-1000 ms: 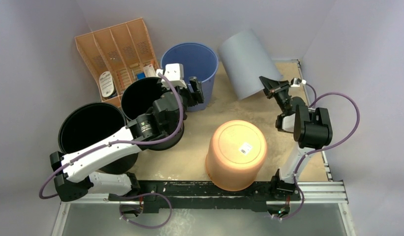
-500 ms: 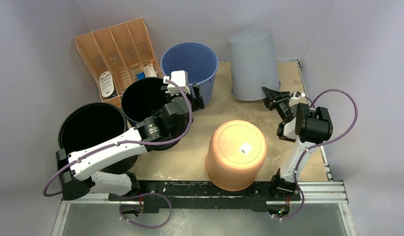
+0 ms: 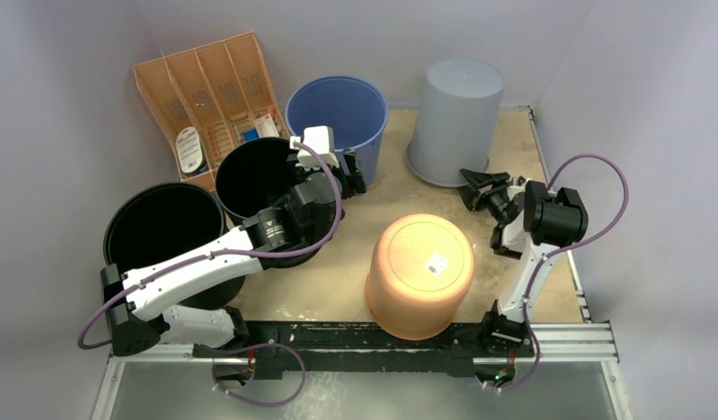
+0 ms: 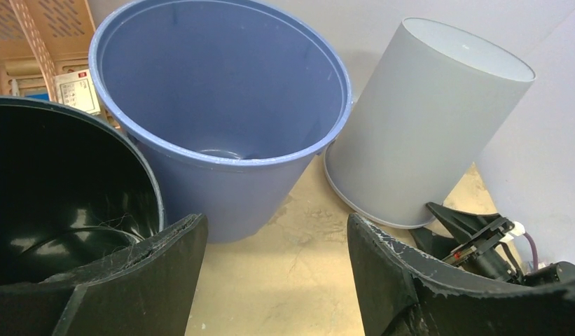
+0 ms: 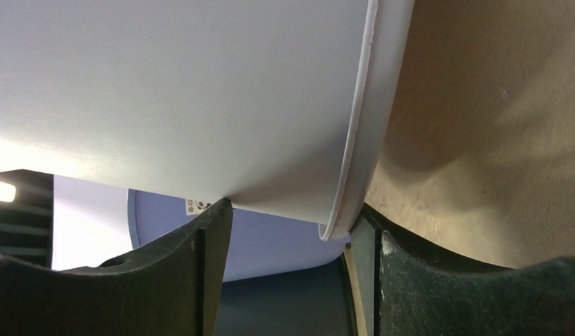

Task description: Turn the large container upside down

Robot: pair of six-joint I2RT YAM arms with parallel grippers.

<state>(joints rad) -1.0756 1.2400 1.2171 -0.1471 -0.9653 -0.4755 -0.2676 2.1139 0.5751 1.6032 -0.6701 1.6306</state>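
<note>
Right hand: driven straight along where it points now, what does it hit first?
The upside-down grey container: its lower wall and rim fill the wrist view just beyond the open right hand. The top view agrees, with the rim very close; whether a finger already touches is unclear.

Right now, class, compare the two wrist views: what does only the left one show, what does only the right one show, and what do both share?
Only the left wrist view: the open inside of the blue bucket, the orange organizer and the left claw. Only the right wrist view: a close-up of the rim of the grey container, passing between open fingers. Both: the upside-down grey container, the right claw and the sandy tabletop.
</note>
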